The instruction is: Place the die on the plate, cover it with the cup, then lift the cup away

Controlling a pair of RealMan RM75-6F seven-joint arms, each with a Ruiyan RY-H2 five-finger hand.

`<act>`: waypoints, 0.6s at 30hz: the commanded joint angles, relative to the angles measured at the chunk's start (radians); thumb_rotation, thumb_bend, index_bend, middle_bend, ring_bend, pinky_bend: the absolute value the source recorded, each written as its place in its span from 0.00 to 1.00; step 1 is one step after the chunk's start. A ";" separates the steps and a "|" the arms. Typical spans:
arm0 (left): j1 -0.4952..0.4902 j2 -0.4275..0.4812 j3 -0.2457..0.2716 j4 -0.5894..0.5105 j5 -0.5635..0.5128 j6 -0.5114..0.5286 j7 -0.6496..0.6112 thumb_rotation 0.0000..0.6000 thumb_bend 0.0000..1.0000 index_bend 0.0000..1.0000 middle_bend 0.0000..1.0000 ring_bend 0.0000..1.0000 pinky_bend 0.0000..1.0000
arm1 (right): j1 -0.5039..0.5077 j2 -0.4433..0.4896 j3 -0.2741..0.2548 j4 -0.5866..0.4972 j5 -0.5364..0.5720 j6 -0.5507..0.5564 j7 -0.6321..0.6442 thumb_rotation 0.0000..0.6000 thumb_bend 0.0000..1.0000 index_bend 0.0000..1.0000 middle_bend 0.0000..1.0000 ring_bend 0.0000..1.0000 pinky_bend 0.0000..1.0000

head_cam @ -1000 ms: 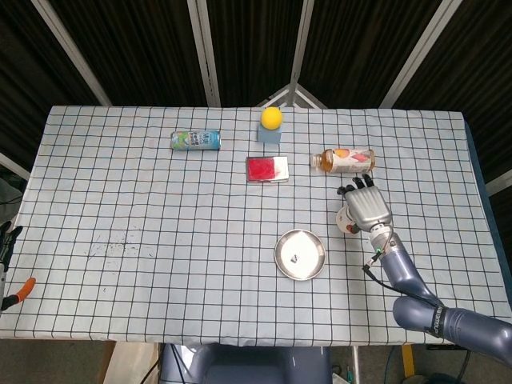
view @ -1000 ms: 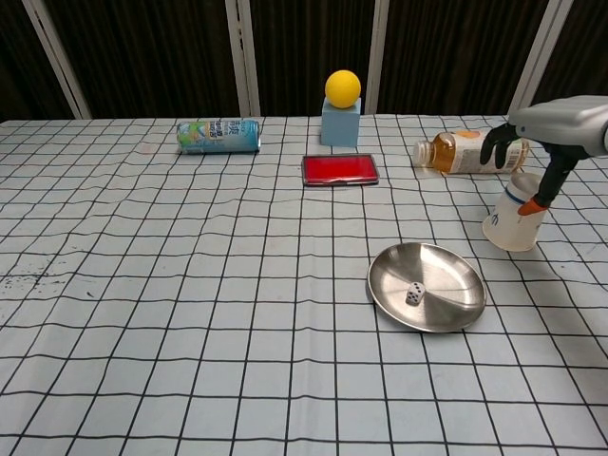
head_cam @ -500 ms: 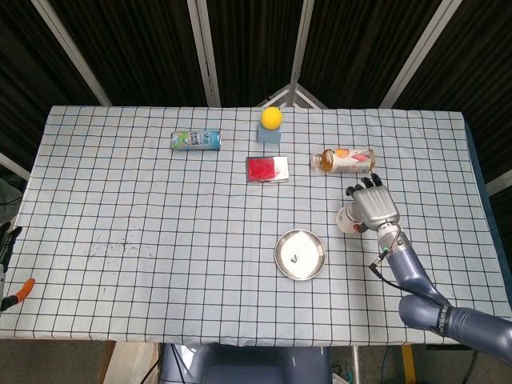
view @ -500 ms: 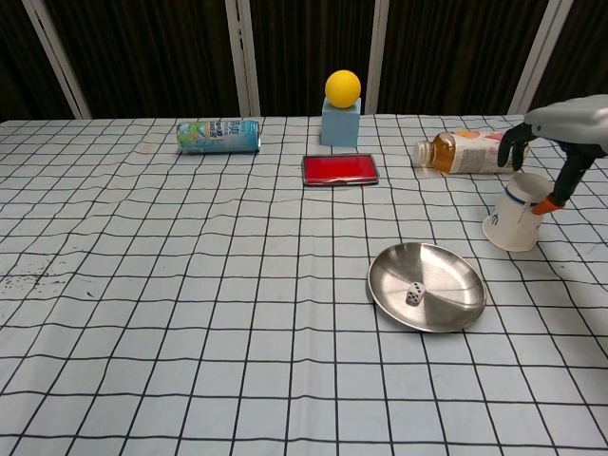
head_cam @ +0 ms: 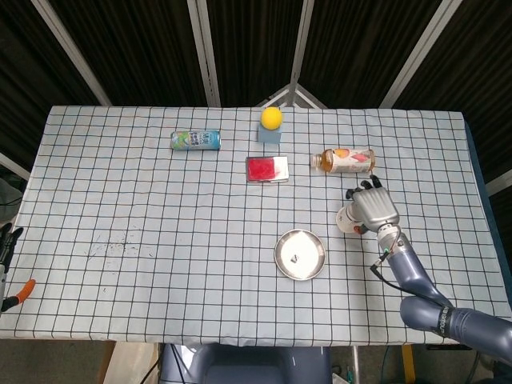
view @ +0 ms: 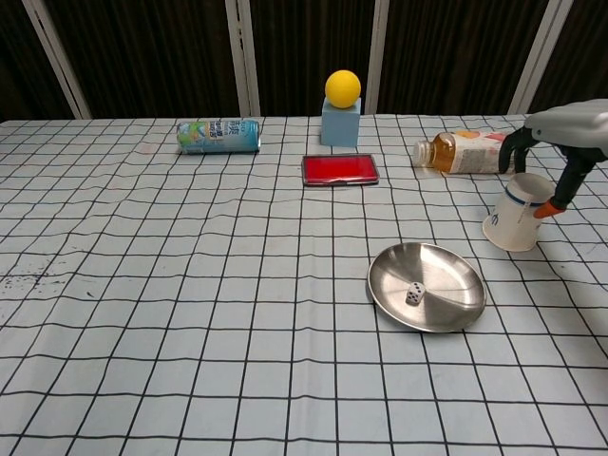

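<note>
Since a second ago your right hand [view: 566,142] has drifted back toward two o'clock, and the cup [view: 516,213] beneath it now leans, its closed base tipped up toward the hand. That tilt suggests the fingers have some hold on it — an orange fingertip rests on the base at its right side and dark fingers curl over the far side — but I cannot tell from either view whether the cup is truly clamped or merely nudged. In the head view the hand covers most of the cup, so it settles nothing.

Your first step looks done: the die [view: 414,294] lies inside the plate [view: 454,310], a bit left of centre, clear of the rim. The plate sits at about eight o'clock from the cup, near but not touching. The cup is mouth-down, which suits the cover — you need no flip, only a lift, a carry toward eight o'clock and a level descent over the die.

Watch the bottle [view: 461,152] lying on its side just behind your hand; a wide swing could roll it. Your left hand shows only at the left edge of the head view. The can [view: 218,135], the red case [view: 339,169] and the ball on its block [view: 342,88] lie well apart at the far side.
</note>
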 commanded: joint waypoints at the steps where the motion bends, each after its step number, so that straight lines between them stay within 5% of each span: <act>1: 0.001 0.001 0.000 0.000 -0.001 0.001 -0.001 1.00 0.36 0.02 0.00 0.00 0.00 | 0.003 -0.006 -0.003 0.008 -0.001 -0.003 0.002 1.00 0.21 0.37 0.39 0.18 0.06; 18: -0.001 0.002 0.003 -0.002 0.000 -0.005 0.000 1.00 0.36 0.02 0.00 0.00 0.00 | 0.006 0.010 -0.010 0.005 -0.004 0.006 -0.004 1.00 0.36 0.43 0.42 0.20 0.06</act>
